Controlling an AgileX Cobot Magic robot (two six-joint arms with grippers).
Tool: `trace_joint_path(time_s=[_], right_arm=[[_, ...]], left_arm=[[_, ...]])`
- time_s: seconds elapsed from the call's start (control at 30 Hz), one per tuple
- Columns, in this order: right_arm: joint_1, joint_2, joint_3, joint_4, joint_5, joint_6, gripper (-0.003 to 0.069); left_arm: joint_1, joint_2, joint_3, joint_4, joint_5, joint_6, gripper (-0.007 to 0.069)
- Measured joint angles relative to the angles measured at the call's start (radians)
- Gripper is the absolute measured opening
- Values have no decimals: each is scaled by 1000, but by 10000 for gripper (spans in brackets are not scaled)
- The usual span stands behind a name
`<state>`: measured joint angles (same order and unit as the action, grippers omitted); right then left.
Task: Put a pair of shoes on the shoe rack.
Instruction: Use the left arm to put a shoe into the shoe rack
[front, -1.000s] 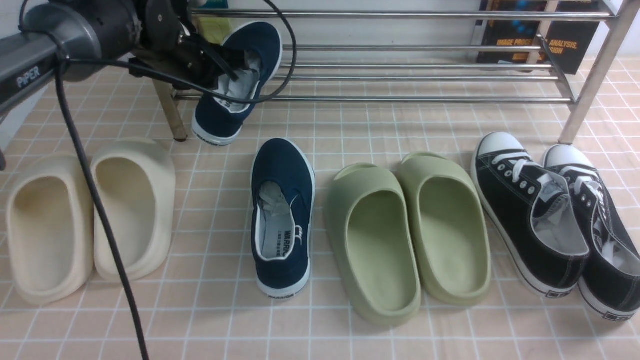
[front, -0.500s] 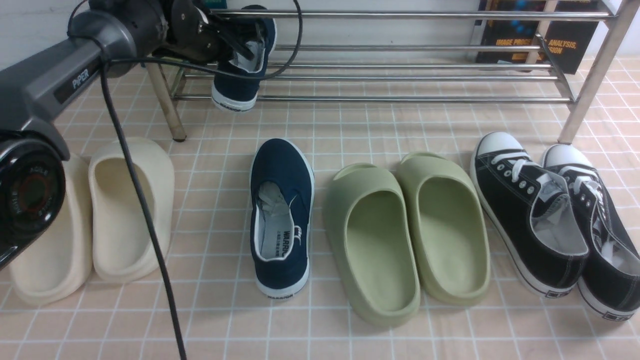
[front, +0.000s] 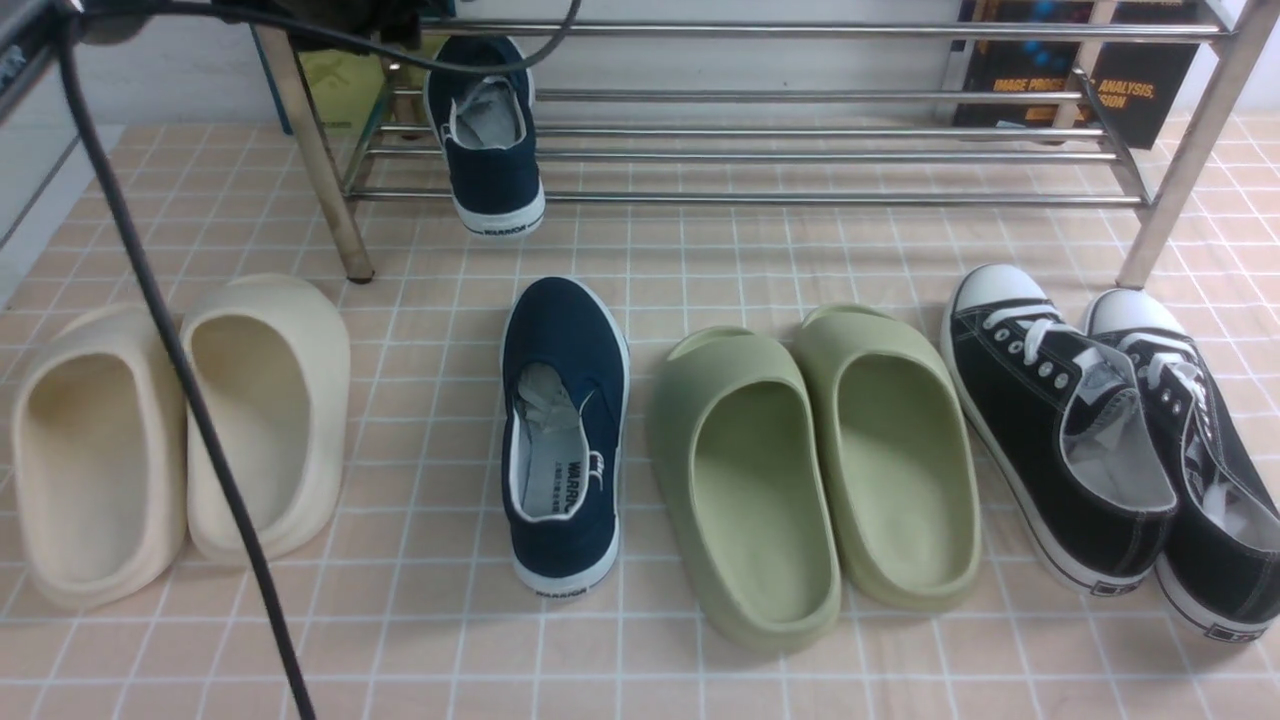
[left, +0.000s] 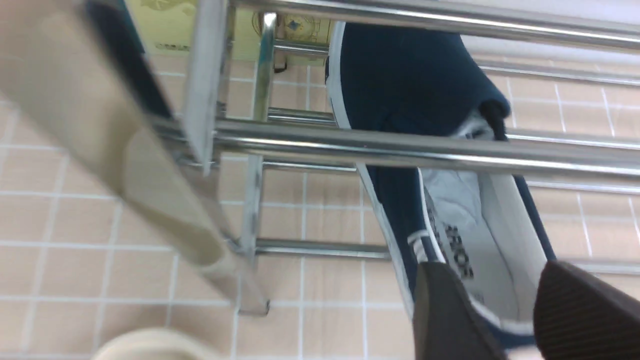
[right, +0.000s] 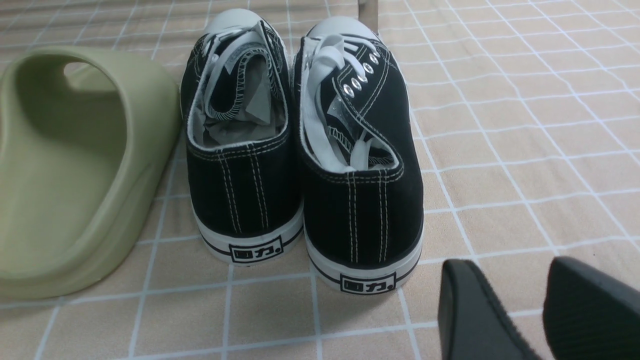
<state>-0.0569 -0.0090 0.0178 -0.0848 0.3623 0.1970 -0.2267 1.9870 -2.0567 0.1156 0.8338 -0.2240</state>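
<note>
**One navy shoe up on the rods, its twin not yet lifted**

The left arm's fingers (left: 450, 315) stand parted with nothing pinched between them. Right past their tips lies a navy-blue canvas slip-on sneaker with a white rubber sole (front: 495, 175). It rests on the thin rods of the shiny silver metal shoe rack (front: 800, 197), heel poking out over the front rod. The matching navy slip-on (front: 565, 340) sits on the peach tiled floor (front: 700, 270), well apart from those fingers. It is also well apart from the right arm's fingers (right: 475, 315), which are likewise spread and empty, hovering just behind the heels of the black lace-up sneakers (right: 350, 200).

To my eye the floor shoe will be light and a bit floppy: a soft canvas upper that gives under a squeeze, a stiffer rubber sole, and crumpled paper (front: 545, 395) stuffed in the toe. Canvas shouldn't slip. The best hold, I'd say, is the collar's side wall near the heel, one finger inside the opening and one outside. The rods look slick, so it wants setting down squarely across several.
</note>
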Motion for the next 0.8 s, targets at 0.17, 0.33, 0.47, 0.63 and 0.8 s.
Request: trace_joint_path(time_s=[0.17, 0.33, 0.47, 0.63, 0.8], right_arm=[[0, 0, 0, 0, 0, 0, 239], [0, 0, 0, 0, 0, 0, 239], [0, 0, 0, 0, 0, 0, 239], [0, 0, 0, 0, 0, 0, 239], [0, 0, 0, 0, 0, 0, 239]], left_arm=[[-42, 7, 51, -55, 68, 68, 110], [-106, 106, 148, -78, 2, 100, 4], [-107, 177, 160, -71, -94, 68, 2], [-59, 191, 158, -68, -125, -6, 2], [-7, 190, 135, -79, -126, -35, 2]])
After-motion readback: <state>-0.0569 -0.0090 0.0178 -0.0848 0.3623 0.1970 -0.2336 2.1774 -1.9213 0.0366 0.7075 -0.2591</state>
